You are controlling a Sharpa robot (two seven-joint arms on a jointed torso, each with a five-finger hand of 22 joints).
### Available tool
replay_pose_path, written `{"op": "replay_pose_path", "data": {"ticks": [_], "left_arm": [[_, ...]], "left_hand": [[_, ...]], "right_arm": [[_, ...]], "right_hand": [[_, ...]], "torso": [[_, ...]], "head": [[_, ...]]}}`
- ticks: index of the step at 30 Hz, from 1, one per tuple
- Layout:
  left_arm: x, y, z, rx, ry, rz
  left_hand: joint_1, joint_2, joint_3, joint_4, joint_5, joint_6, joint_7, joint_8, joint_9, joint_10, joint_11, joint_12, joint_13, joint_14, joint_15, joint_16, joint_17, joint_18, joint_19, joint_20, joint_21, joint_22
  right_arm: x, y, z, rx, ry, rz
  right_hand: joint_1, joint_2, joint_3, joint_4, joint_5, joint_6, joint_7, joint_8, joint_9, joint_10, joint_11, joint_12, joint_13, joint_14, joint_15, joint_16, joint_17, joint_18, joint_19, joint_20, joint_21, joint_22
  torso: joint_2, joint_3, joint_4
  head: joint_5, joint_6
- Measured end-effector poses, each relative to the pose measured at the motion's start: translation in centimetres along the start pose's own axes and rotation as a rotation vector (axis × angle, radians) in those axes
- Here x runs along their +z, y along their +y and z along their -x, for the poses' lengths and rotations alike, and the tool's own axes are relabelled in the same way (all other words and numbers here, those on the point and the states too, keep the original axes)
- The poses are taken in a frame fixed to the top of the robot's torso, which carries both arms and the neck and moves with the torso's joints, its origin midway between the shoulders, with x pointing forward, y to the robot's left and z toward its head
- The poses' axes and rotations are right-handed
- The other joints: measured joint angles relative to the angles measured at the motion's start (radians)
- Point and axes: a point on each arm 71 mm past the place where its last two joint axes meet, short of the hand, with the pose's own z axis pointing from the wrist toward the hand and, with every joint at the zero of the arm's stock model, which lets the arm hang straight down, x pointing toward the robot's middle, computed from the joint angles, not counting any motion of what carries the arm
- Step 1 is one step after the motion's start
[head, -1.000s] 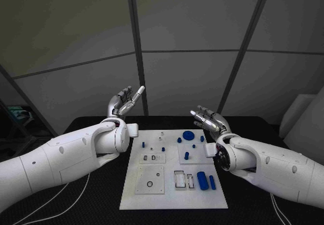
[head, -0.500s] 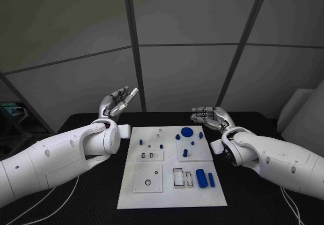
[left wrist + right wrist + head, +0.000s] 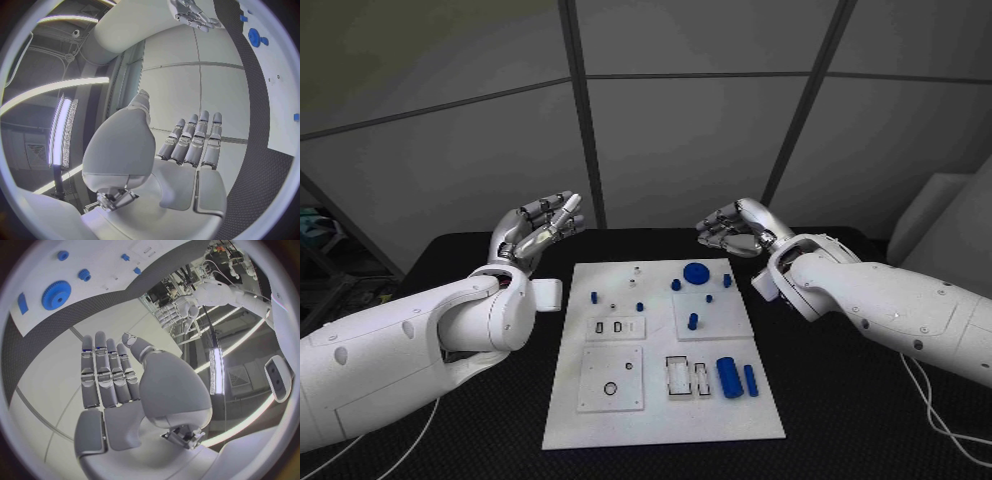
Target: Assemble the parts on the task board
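Note:
The white task board (image 3: 661, 420) lies in the middle of the black table. On it are blue parts: a gear (image 3: 695, 269) at the far edge, a peg (image 3: 692, 321) standing mid-board, and two cylinders (image 3: 728, 377) lying near the right edge. My left hand (image 3: 538, 228) is raised off the board's far left corner, fingers apart, holding nothing. My right hand (image 3: 733, 228) hovers above the far right corner, also empty. The left wrist view shows the left hand (image 3: 181, 150) with straight fingers. The right wrist view shows the right hand (image 3: 119, 385) partly closed, with the gear (image 3: 56, 295) beyond it.
Several pale inset plates (image 3: 617, 380) with slots and holes sit in the board's near half. Black table (image 3: 473, 260) surrounds the board on all sides. Grey wall panels (image 3: 675, 140) stand close behind the table's far edge.
The camera has shifted. My right hand has turned inward, its fingers now pointing toward the left over the board's far edge. My left hand has lowered a little and its fingers have bent slightly.

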Motion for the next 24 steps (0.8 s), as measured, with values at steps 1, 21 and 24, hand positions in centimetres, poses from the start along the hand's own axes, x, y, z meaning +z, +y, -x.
{"op": "replay_pose_path", "data": {"ticks": [1,21,24], "left_arm": [[-0.2,-0.1,-0.1,-0.003,0.007,0.000],[-1.7,-0.7,-2.1,-0.040,0.081,0.007],[-1.7,-0.7,-2.1,-0.040,0.083,0.006]], "left_hand": [[0.004,0.004,0.000,0.000,0.000,0.004,0.002,0.000,0.000,0.009,-0.001,0.000,0.000,0.000,0.000,0.000,0.000,0.001,0.000,0.001,0.000,0.000],[0.004,0.004,0.005,0.000,0.000,0.004,0.002,0.000,0.000,0.013,-0.003,0.000,0.000,0.000,0.000,-0.004,-0.004,0.014,0.000,0.000,0.000,-0.001],[0.004,0.004,0.005,0.000,0.000,0.004,0.002,0.000,0.000,0.013,-0.003,0.000,0.000,0.000,0.000,-0.006,-0.004,0.014,0.000,0.000,0.000,-0.002]], "right_arm": [[0.3,0.3,0.2,-0.040,0.015,0.005],[1.7,2.8,-1.6,-0.528,0.232,0.006],[1.7,2.8,-1.8,-0.555,0.251,-0.003]], "right_hand": [[0.000,0.000,0.000,0.000,0.000,0.008,-0.001,0.000,0.000,0.006,-0.007,0.000,0.000,0.022,-0.006,0.007,0.005,0.000,0.014,-0.007,0.012,0.006],[-0.010,-0.097,-0.002,0.068,-0.021,0.063,-0.035,-0.044,0.000,-0.029,-0.033,-0.027,0.004,0.241,-0.074,0.946,0.759,0.000,0.230,-0.103,0.532,0.333],[-0.010,-0.097,-0.007,0.073,-0.021,0.059,-0.033,-0.044,0.000,-0.029,-0.033,-0.027,0.004,0.243,-0.072,0.985,0.802,-0.001,0.231,-0.103,0.572,0.378]], "torso": [[0.005,-0.0013,0.0019],[0.069,-0.0171,0.0383],[0.074,-0.0176,0.0407]], "head": [[-0.001,0.001],[-0.024,0.006],[-0.024,0.006]]}}
